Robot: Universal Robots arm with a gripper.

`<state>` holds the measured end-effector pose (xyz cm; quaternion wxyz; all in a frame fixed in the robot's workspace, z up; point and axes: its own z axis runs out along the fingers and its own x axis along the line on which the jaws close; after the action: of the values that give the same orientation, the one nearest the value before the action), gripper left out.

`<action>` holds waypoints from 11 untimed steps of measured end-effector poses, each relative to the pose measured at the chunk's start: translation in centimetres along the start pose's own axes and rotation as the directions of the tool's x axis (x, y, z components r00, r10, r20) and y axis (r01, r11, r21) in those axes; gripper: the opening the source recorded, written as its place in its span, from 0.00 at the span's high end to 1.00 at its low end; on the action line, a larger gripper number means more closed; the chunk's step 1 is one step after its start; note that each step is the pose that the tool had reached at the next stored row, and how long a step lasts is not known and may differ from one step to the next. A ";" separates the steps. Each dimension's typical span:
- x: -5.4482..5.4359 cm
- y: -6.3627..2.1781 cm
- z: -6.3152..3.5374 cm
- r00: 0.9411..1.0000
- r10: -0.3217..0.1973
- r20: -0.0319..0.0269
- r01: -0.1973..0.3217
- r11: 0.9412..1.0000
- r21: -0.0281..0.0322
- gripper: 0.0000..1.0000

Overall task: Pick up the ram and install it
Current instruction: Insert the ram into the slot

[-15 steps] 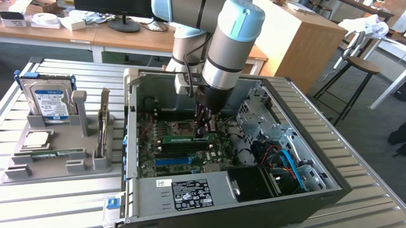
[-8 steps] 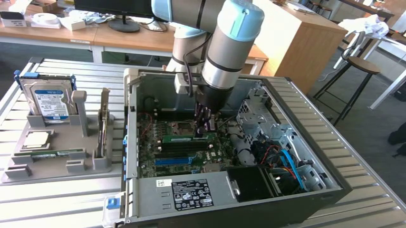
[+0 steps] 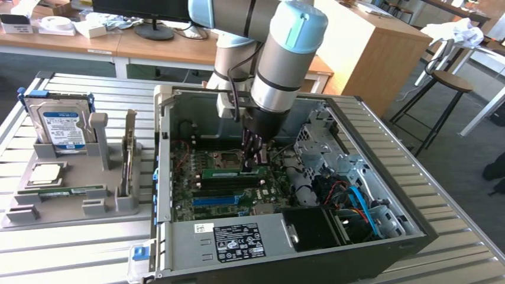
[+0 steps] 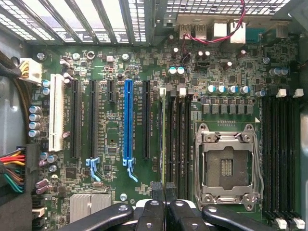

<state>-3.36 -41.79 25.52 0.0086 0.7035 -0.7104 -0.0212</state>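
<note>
You have the gripper [image 3: 257, 161] clamped on the ram [image 3: 231, 173], which sits directly beneath it, long axis parallel to the slots [image 4: 179, 139], seemingly just above one, not yet seated.

**Two cameras, one case**

The exterior camera stands back and high, looking down over the table [image 3: 71, 260] into the computer case [image 3: 316, 263], perhaps from its front. The wrist camera looks close past the pincer [image 4: 165, 187], straight down. Both share the motherboard [image 4: 108, 139].
</note>
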 end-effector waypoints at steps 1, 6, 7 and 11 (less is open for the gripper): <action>0.0 0.00 0.00 1.000 0.000 0.000 0.000 1.000 0.000 0.89; -0.1 0.01 0.03 1.000 0.000 0.000 0.000 1.000 0.000 0.89; -0.2 0.00 0.02 1.000 0.000 0.000 0.000 1.000 0.000 0.89; -0.3 0.00 0.03 1.000 0.000 0.000 0.000 1.000 0.000 0.89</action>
<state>-3.36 -41.52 25.50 0.0085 0.7035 -0.7103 -0.0213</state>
